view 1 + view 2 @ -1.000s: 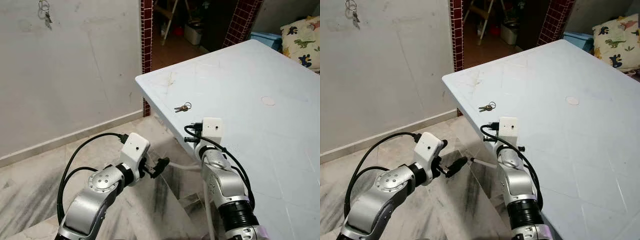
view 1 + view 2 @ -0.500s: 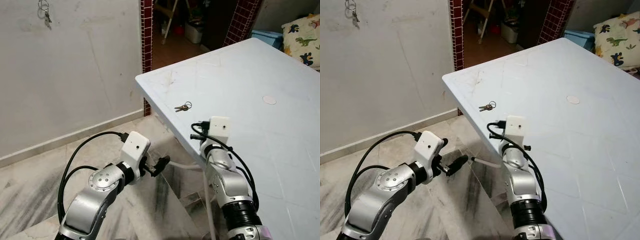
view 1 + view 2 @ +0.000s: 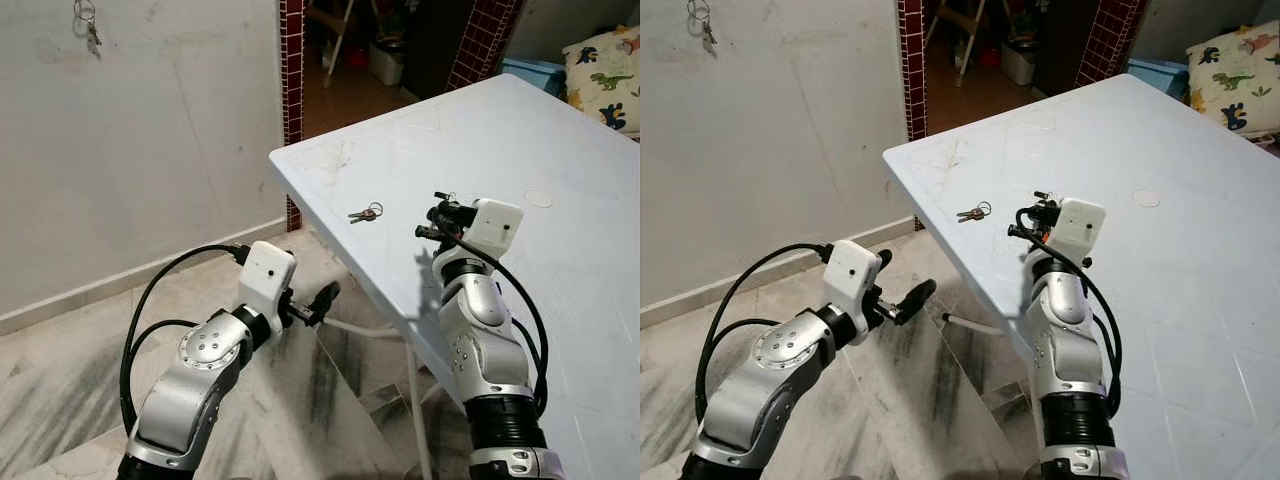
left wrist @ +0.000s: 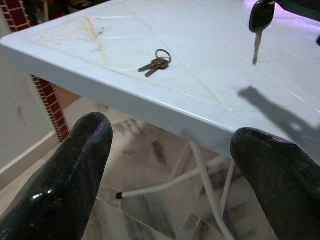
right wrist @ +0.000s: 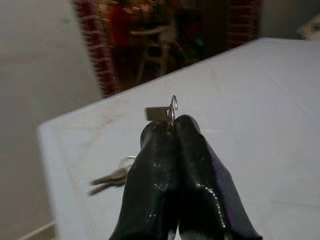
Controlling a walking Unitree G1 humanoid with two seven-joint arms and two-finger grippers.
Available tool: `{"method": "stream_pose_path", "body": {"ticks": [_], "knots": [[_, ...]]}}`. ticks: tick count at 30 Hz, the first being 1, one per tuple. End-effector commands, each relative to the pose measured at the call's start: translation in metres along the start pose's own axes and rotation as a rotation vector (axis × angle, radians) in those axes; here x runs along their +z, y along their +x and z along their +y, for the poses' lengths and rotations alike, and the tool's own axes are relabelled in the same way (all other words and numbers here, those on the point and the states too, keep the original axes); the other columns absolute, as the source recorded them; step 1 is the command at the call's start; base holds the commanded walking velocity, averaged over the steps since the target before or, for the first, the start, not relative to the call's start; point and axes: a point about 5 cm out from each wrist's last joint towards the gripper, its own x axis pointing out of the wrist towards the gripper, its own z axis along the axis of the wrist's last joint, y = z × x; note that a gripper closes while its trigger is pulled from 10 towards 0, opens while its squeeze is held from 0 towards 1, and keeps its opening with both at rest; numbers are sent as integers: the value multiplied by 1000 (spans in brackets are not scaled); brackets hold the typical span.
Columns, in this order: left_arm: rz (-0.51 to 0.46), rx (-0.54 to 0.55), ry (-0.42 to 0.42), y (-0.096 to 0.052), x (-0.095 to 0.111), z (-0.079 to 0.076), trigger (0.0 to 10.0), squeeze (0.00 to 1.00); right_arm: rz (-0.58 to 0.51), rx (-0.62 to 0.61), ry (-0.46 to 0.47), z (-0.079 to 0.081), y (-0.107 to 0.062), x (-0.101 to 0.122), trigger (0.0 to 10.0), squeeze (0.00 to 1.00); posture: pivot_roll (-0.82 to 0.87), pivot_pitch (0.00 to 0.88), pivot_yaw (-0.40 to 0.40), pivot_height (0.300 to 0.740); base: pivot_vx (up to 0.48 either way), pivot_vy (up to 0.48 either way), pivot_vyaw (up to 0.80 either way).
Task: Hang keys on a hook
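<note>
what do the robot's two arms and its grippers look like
Both arms are silver metal with rounded joint housings and black bands. Each wrist carries a white boxy camera block with a black cable looping back along the arm. The left gripper and right gripper each have two long, glossy black fingers with rounded tips.

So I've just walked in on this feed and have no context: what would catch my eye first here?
The right gripper, raised over the pale blue plastic table, is pinched shut on a black-headed key on a ring. A second small bunch of metal keys lies flat near the table's corner, just to the left of it. Another set of keys hangs high on the grey wall, while the left gripper waits open beside the table edge.
</note>
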Motion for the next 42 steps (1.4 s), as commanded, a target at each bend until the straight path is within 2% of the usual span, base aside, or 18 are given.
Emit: {"method": "stream_pose_path", "body": {"ticks": [1,6,10,11,12,13,14,15,21,27,42], "knots": [[-8,10,8,1,1,2,10000,0,-32,41,0,-1,-1,8,0,0,188,76,-45,740,0,0,0],[-11,14,9,2,0,1,10000,0,-28,46,-17,-8,0,9,0,0,190,75,-46,740,0,0,0],[-25,28,6,1,2,4,10000,0,-35,98,-11,-6,-1,13,0,0,191,71,-49,740,0,0,0],[-48,59,14,1,5,7,10000,0,-39,113,-17,-4,-4,14,3137,0,192,70,-49,740,0,0,0],[-48,59,14,1,5,7,10000,0,-39,113,-17,-4,-4,14,3137,0,192,70,-49,740,0,0,0],[-61,105,29,-1,6,11,10000,0,-39,113,-21,-4,-8,14,9137,0,192,70,-49,740,0,0,0],[-66,145,42,-2,7,14,10000,0,-37,109,-22,-4,-11,13,9137,0,192,70,-49,740,0,0,0],[-65,170,48,-4,6,16,10000,0,-34,111,-11,-4,-14,13,10000,0,189,63,-49,740,0,0,0],[-61,253,64,-10,2,25,10000,0,-27,115,-3,-3,-27,11,10000,0,188,60,-49,740,0,0,0],[-68,274,63,-8,1,25,10000,0,-5,132,-21,2,-38,7,10000,0,183,55,-50,740,0,0,0],[-50,310,0,-8,-3,29,10000,0,29,137,-17,8,-41,5,10000,0,179,65,-51,740,0,0,738]]}}
